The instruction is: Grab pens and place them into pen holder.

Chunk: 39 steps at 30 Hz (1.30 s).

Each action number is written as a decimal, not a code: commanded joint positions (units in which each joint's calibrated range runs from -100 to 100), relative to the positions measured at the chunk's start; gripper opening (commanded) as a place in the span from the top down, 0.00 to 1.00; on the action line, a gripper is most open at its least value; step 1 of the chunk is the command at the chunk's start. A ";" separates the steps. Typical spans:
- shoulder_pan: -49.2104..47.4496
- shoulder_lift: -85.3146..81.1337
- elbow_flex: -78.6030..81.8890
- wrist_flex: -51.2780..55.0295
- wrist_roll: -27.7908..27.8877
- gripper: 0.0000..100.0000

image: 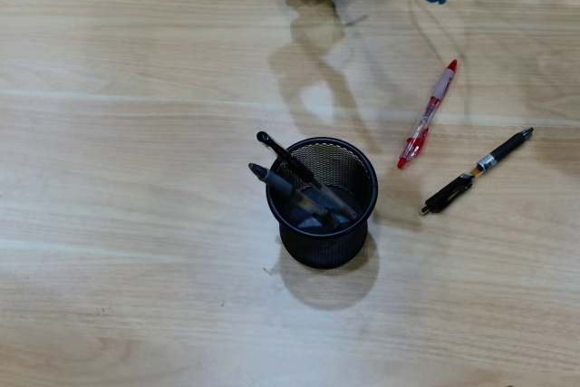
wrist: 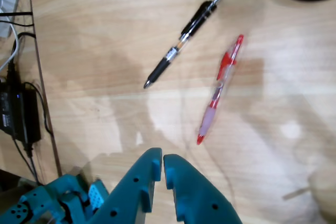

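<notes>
In the wrist view the teal pincer (wrist: 162, 165) reaches in from the lower edge with its two fingers pressed together, only a thin slit between the tips, and nothing pinched. It hangs above bare wooden surface (wrist: 105, 51).

Taking the red-and-white pen (wrist: 220, 88) as the landmark: in the wrist view it lies flat on the surface just beyond the pincer tips and a little to their right, clear of them. The black pen with a silver band (wrist: 182, 41) lies to its left and farther out, apart from it, at a slant. In the overhead view the red-and-white pen (image: 427, 115) has the black pen (image: 477, 171) to its lower right, and the black mesh pen holder (image: 323, 202) stands upright to its lower left, near but not touching. Two dark pens (image: 292, 180) lean inside the holder, their upper ends poking over its left rim.
</notes>
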 commanded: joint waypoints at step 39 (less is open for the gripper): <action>-7.61 51.52 -39.38 16.23 -11.45 0.69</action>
